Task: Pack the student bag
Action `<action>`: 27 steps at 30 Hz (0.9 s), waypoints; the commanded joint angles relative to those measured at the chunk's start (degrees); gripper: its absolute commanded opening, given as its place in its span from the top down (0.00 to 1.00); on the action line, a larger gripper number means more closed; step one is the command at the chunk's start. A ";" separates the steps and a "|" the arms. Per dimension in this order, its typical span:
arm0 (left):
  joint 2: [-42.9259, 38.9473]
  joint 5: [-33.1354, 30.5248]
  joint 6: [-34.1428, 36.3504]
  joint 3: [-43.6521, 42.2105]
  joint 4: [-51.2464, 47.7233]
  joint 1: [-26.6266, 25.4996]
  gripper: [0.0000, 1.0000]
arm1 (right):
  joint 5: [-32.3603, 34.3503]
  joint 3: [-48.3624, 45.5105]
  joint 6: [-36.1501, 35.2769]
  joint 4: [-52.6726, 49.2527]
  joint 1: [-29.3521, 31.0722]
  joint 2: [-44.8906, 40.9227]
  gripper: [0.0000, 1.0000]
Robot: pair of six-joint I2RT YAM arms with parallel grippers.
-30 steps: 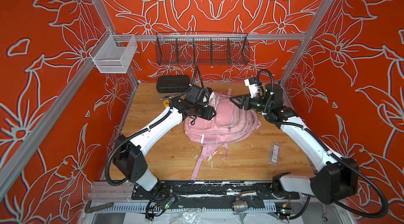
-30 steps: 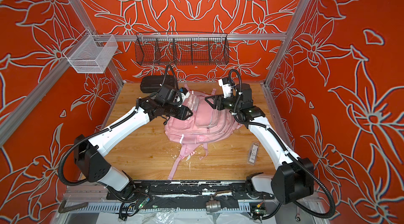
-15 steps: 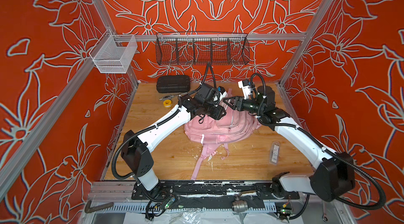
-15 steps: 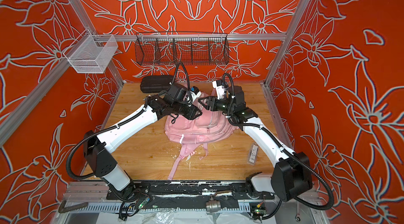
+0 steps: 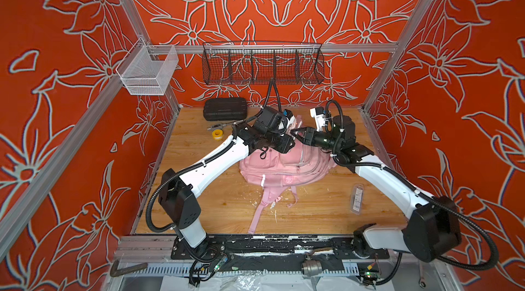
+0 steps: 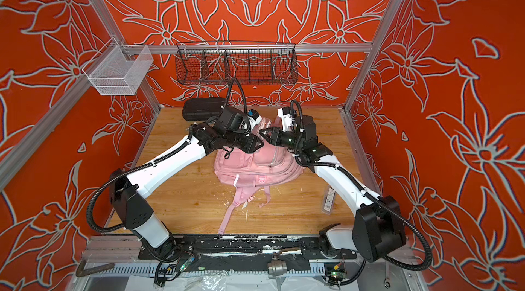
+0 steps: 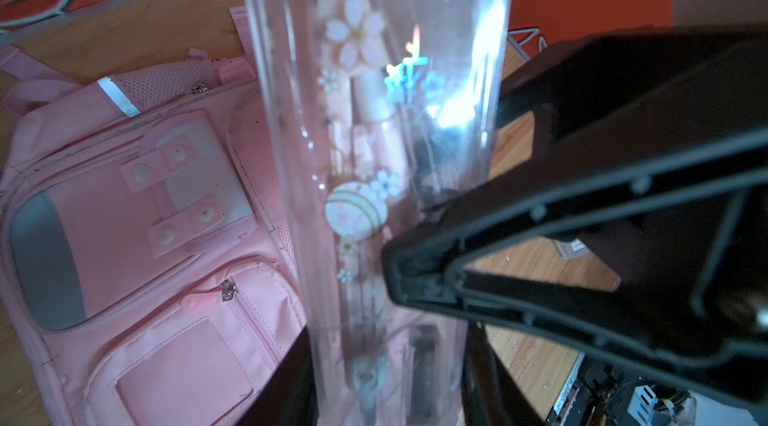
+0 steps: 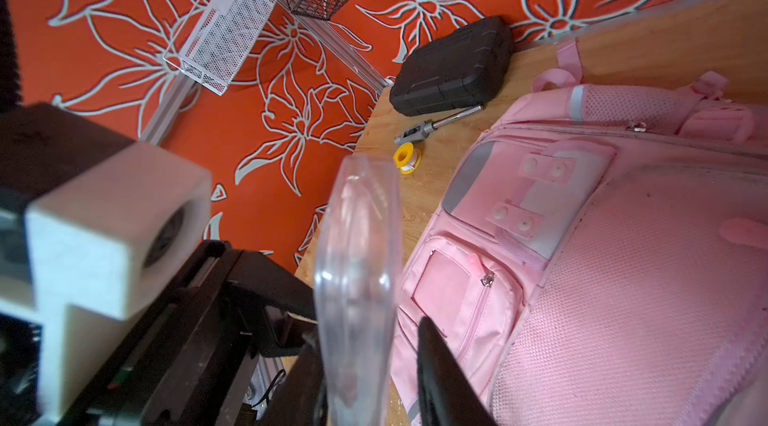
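The right pincer [image 8: 365,353] just squeezed in round the clear pen box [image 7: 374,112] that the left pincer [image 7: 386,361] clamps, tight or not I cannot tell, just above the student bag [image 7: 145,216], so a swap looks next.

left arm [image 5: 216,159] and right arm [image 5: 383,178] both reach toward the far middle, forearms near level, tips almost meeting in both top views. left gripper [image 7: 386,361] clamped on a clear case [image 7: 374,112]. right gripper [image 8: 365,336] part closed, jaws straddling the same case; contact unclear.
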 commanded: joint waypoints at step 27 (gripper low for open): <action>-2.44 -15.56 -13.42 1.12 -2.44 -3.04 0.00 | 3.96 3.78 -11.12 -17.13 -21.33 -6.83 0.88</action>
